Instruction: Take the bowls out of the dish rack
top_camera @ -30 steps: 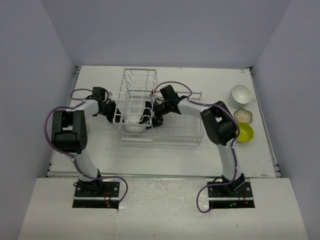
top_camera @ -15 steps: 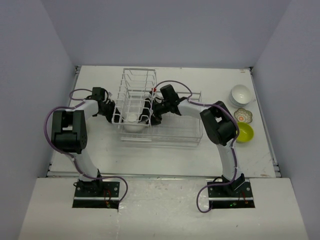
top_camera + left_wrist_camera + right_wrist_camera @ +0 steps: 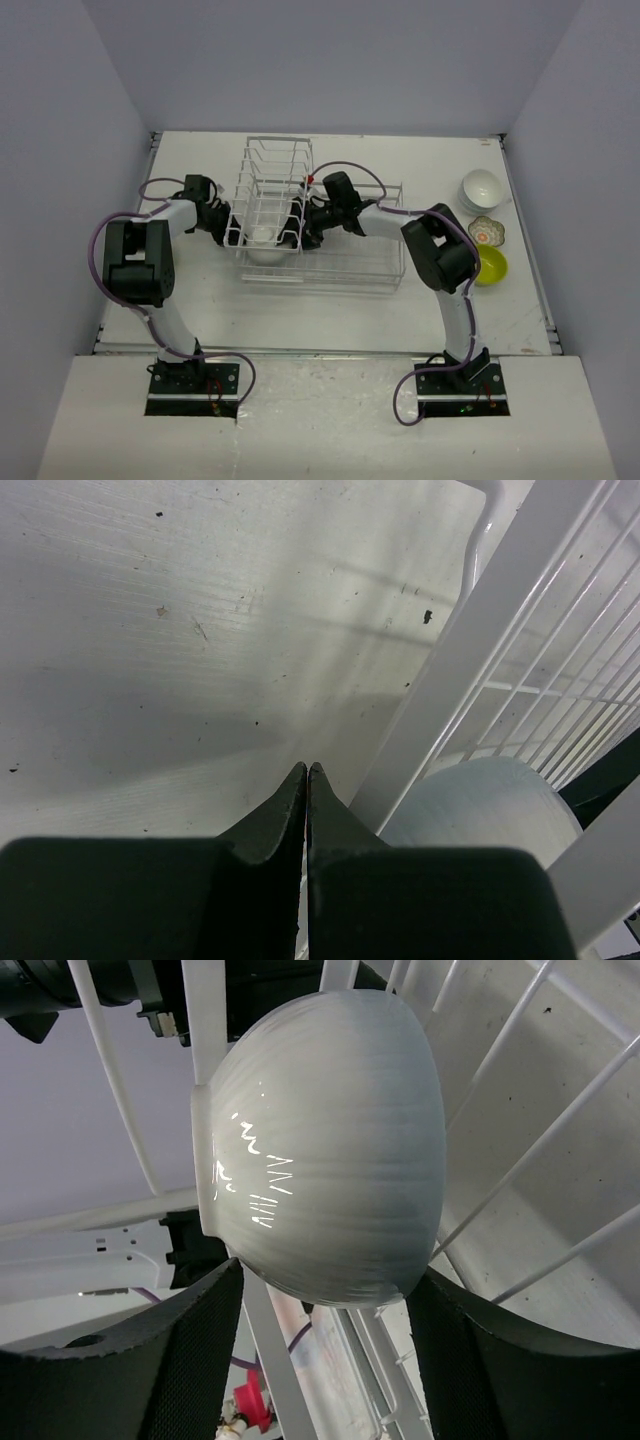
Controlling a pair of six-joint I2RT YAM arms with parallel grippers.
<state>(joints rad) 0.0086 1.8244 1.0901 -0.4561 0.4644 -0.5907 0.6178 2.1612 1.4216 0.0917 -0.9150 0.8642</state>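
The right end effector [image 3: 330,1275] is open, its 2 fingers [image 3: 190,1360] spread on either side of a plain white bowl [image 3: 320,1130], with the pads close against its ribbed outer wall. Whether they already press on it I cannot tell. The bowl stands on edge between the wires of the dish rack [image 3: 340,288], in the taller slotted section [image 3: 275,160] at the rack's left end. That probably explains why the right arm reaches in sideways from the low basket: the wires block a straight approach from above, so the open side is the way in. The left end effector [image 3: 306,780] is closed with nothing in it. Its tips meet just above the worktop [image 3: 150,630], right beside the rack's outer frame and across the wires from the same bowl. I judge it is parked there to brace the light rack against sliding while the other arm works the bowl free. No other bowl shows in the rack, though arms and wires hide some of it. Well apart at the worktop's right edge sit the unloaded bowls: a white stack [image 3: 481,187], 1 patterned bowl [image 3: 487,231] and 1 lime-yellow bowl [image 3: 490,266], lined up far to near. That leaves the task almost finished.
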